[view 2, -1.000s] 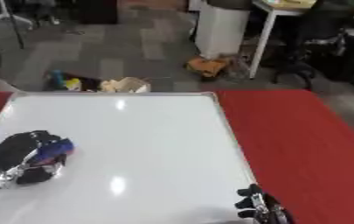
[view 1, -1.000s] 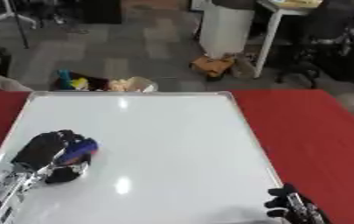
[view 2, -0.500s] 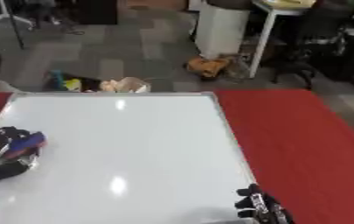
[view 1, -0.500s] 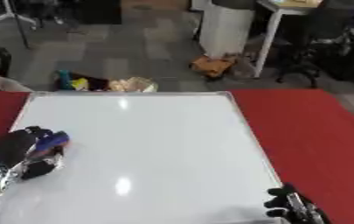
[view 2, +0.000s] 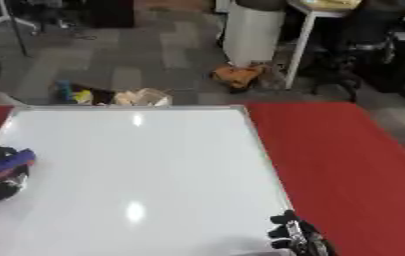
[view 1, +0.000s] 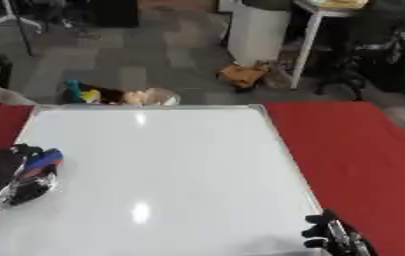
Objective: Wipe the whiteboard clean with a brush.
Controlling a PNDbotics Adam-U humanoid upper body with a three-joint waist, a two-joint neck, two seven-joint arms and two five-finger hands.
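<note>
A white whiteboard with a silver frame lies flat on the red table; its surface looks blank with light glare. My left hand is over the board's left edge, fingers curled round a blue brush whose blue body shows between them. My right hand shows only as dark fingers at the lower right, near the board's bottom right corner, holding nothing.
Beyond the table's far edge lies grey carpet with a pile of coloured items and a brown object. A white desk leg and black office chairs stand at the back right.
My left hand with the brush has slid left across the board, from inside the left part to its left edge. The right hand has stayed put.
</note>
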